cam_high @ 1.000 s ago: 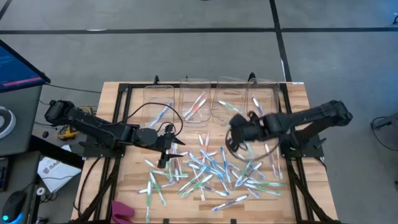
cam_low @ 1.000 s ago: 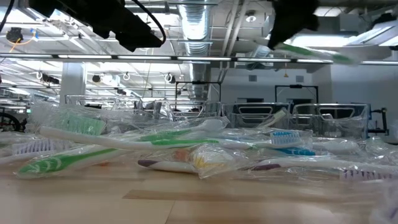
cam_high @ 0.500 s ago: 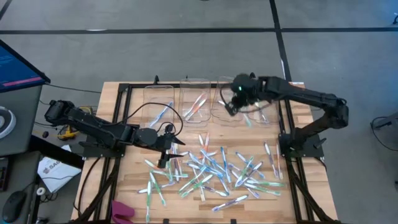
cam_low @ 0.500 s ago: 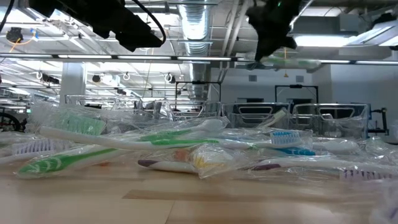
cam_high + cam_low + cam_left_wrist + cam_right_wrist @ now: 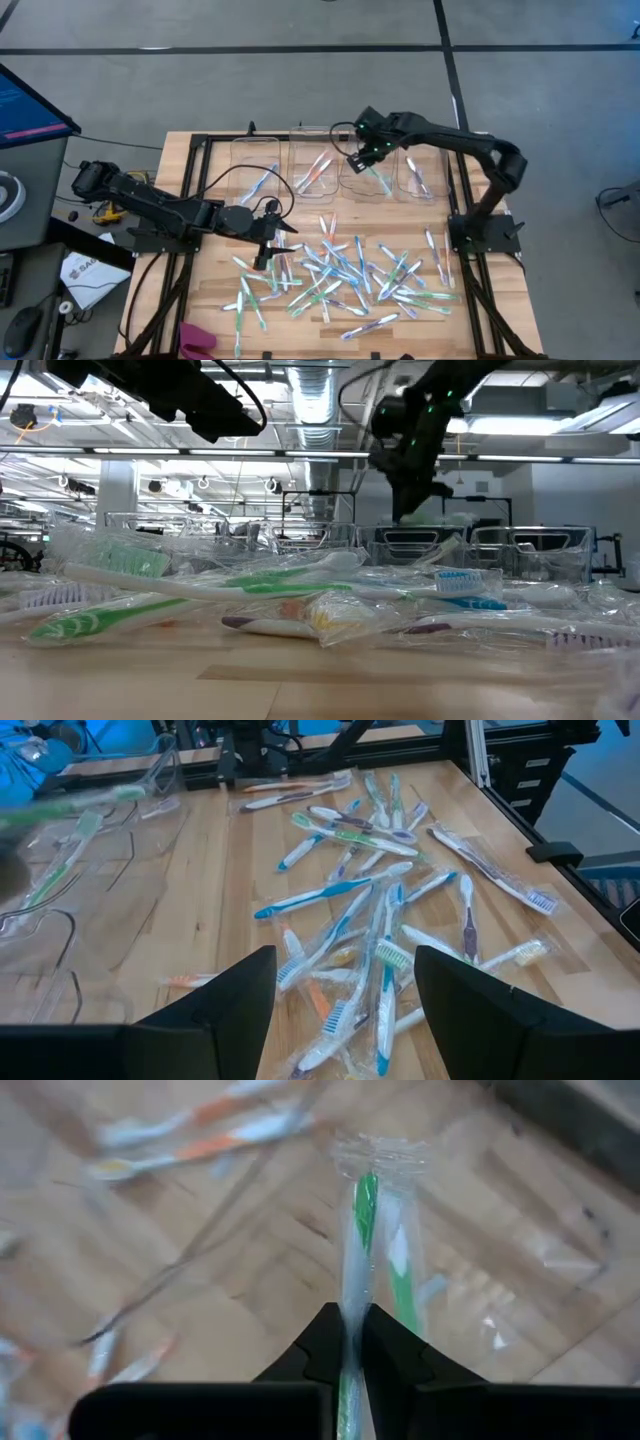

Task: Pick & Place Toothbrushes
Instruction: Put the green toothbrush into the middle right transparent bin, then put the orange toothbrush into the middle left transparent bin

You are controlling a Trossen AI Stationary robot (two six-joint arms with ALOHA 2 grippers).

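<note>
The right fingers (image 5: 345,1342) are clenched on a green brush (image 5: 362,1230) in its clear wrapper. Over the last second the right arm has swung from the pile at about 4 o'clock on the desk up to the bins at 12 o'clock, and it now hangs above the third bin (image 5: 362,180) from the left, brush tip pointing down into it. By my reading the carry is done and only the release remains. The left fingers (image 5: 340,995) are spread wide and empty, hovering unchanged over the pile's 9 o'clock edge.

The desk (image 5: 210,300) is pale wood inside a black frame. Four clear bins stand in a row along its 12 o'clock edge; the first (image 5: 256,180) holds a blue brush, the second (image 5: 312,172) orange ones, the fourth (image 5: 420,178) a few more. The pile (image 5: 340,275) of wrapped brushes, blue and green mostly, is scattered across the middle and toward 5 o'clock, so most of the job is still ahead. Something pink (image 5: 197,340) lies at the 7 o'clock corner.

Around the desk is grey floor crossed by dark lines. A screen (image 5: 30,105) glows blue at 10 o'clock, with papers (image 5: 85,272) below it. Seen from desk level, the room behind shows ceiling ducts and strip lights.
</note>
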